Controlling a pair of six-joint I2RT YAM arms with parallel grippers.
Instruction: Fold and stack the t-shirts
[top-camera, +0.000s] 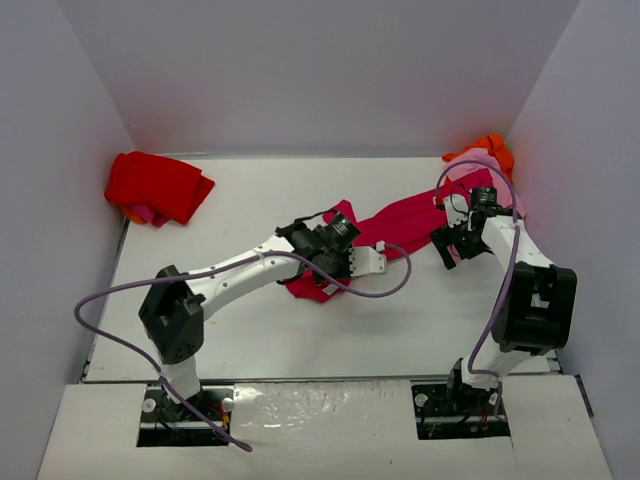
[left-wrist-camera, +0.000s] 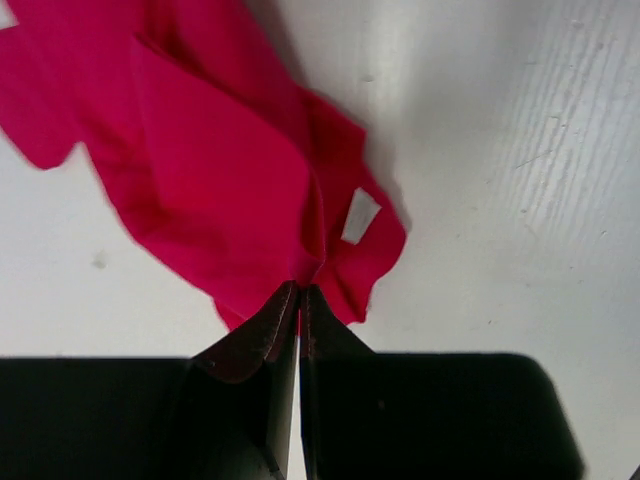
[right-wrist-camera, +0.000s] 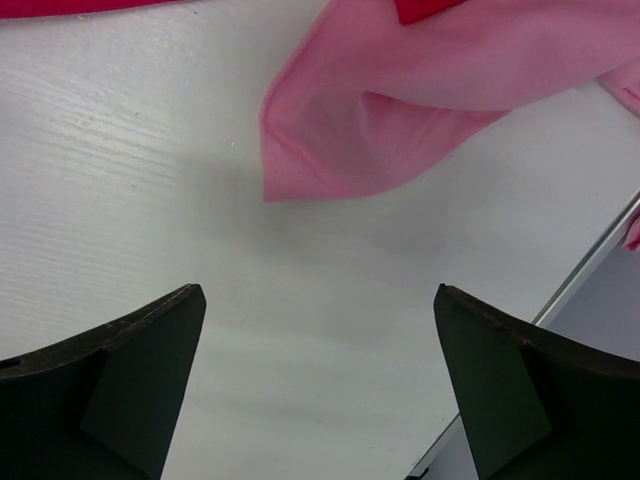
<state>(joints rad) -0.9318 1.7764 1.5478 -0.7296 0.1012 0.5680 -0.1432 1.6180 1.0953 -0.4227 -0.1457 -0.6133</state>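
Note:
The crimson-magenta t-shirt (top-camera: 410, 218) lies crumpled in a long band across the middle of the table. My left gripper (top-camera: 345, 262) is shut on a fold of it at its near left end. In the left wrist view the cloth (left-wrist-camera: 220, 180) bunches at the closed fingertips (left-wrist-camera: 300, 290), with a white label (left-wrist-camera: 360, 215) beside them. The bright red t-shirt (top-camera: 158, 187) lies folded at the far left. The pale pink t-shirt (top-camera: 478, 165) and the orange t-shirt (top-camera: 492, 147) are heaped in the far right corner. My right gripper (top-camera: 455, 245) is open and empty above bare table, its jaws (right-wrist-camera: 315, 295) a little short of a pale pink corner (right-wrist-camera: 400, 110).
White walls close in the table on the left, back and right. The table's right edge (right-wrist-camera: 590, 270) runs close beside my right gripper. A bit of orange and pink cloth (top-camera: 140, 212) peeks from under the red shirt. A purple cable (top-camera: 100, 330) loops off the left arm.

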